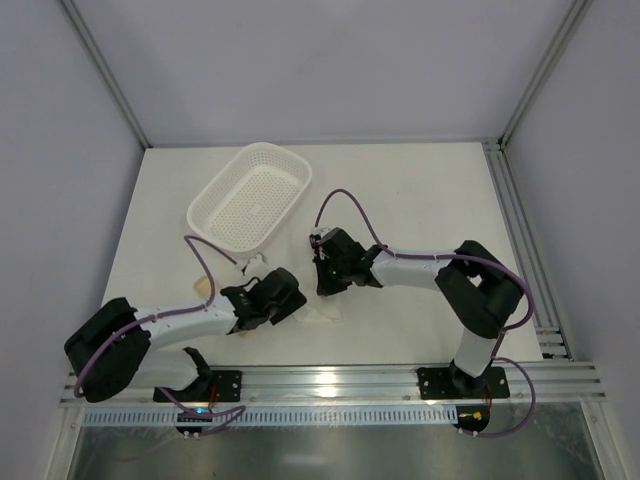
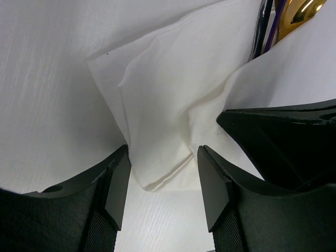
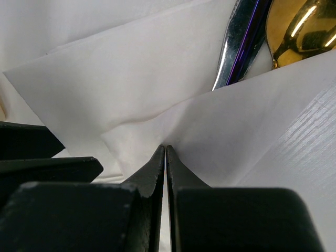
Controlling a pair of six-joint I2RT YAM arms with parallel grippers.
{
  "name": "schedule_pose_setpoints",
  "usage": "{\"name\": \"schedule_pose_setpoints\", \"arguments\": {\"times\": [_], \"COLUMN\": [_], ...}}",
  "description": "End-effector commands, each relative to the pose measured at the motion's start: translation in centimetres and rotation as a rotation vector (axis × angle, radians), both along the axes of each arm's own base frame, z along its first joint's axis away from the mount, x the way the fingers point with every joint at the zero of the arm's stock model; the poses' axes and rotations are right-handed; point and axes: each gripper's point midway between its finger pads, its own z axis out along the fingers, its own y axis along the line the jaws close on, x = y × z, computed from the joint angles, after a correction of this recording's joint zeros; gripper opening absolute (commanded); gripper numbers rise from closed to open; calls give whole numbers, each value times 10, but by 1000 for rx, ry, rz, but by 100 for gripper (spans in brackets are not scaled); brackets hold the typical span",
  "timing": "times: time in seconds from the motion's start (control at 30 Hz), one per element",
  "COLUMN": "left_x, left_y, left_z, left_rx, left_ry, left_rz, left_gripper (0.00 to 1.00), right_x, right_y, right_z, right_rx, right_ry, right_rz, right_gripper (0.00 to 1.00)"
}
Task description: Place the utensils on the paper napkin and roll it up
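Note:
The paper napkin (image 2: 168,94) lies creased and partly folded over the utensils. A gold-bowled spoon (image 3: 299,31) and a dark purplish, shiny utensil handle (image 3: 241,42) stick out from under its fold; they also show in the left wrist view, the spoon (image 2: 302,13) and the handle (image 2: 265,26). My right gripper (image 3: 166,148) is shut, its tips pinching a raised fold of the napkin (image 3: 157,79). My left gripper (image 2: 163,173) is open, its jaws either side of a folded napkin corner without touching it. In the top view both grippers, left (image 1: 290,300) and right (image 1: 325,278), meet over the napkin (image 1: 322,316).
A white perforated basket (image 1: 250,195) stands behind the grippers at the back left. A bit of beige slab (image 1: 205,287) shows beside the left arm. The right gripper's dark finger (image 2: 283,142) is close to the left gripper's right jaw.

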Motion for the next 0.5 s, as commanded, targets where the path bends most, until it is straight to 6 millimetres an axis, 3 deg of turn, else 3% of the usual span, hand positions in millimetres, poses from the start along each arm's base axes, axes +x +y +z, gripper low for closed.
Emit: {"name": "schedule_pose_setpoints", "arguments": {"times": [0.0,0.13,0.3,0.47], "left_x": [-1,15,28,30], "left_y": [19,23,11,3], "left_z": [-4,9,36,41], "left_rx": [79,103,29,35], "left_ry": [-4,-85,-189,-194], "left_rz": [33,64,44,1], "left_gripper": [57,57,56,55], "right_x": [-18,-18,-19,-18], "right_y": [-22,-22,-23,-23], "right_z": [-26,-25,-26,-26], "right_rx": [-99,-94,-98,-94], "right_ry": [58,56,56,58], "right_rz": [12,13,17,16], "right_gripper": [4,4,4,4]}}
